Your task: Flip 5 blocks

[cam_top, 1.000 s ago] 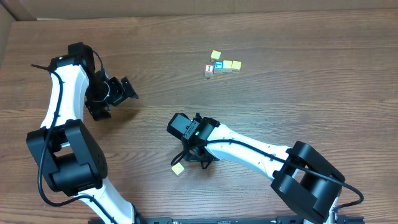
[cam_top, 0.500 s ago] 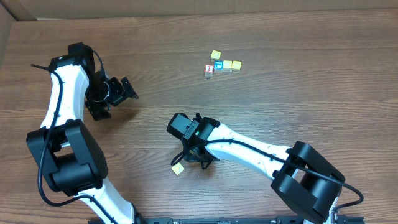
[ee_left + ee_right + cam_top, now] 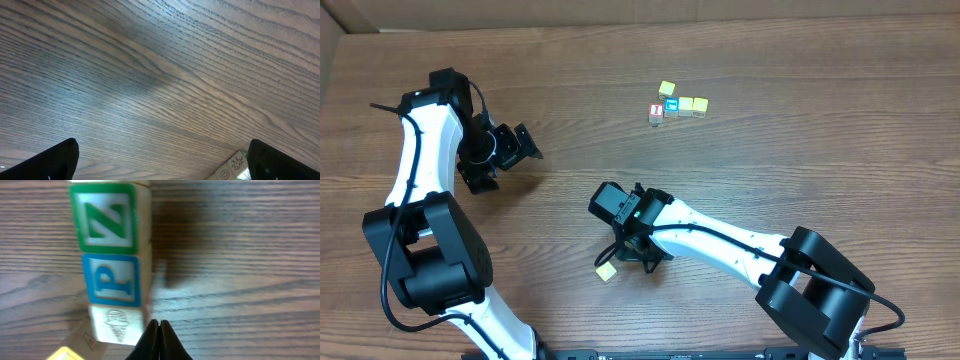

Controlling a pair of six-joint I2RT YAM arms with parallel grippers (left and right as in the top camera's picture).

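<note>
The right gripper (image 3: 159,340), jaws pressed shut on nothing, sits just beside the right edge of a row of four blocks (image 3: 113,255) that runs straight away from its tips, up and to their left. A whitish block (image 3: 116,325) is nearest, then the blue P block (image 3: 111,280), then the green Z block (image 3: 104,217), then one more; whether the tips touch the whitish one cannot be told. The left gripper (image 3: 517,143), jaws spread wide and empty, is well apart, so the right arm is nearer; from overhead the right wrist hides the row, and only a pale yellow cube (image 3: 606,271) shows beside it.
</note>
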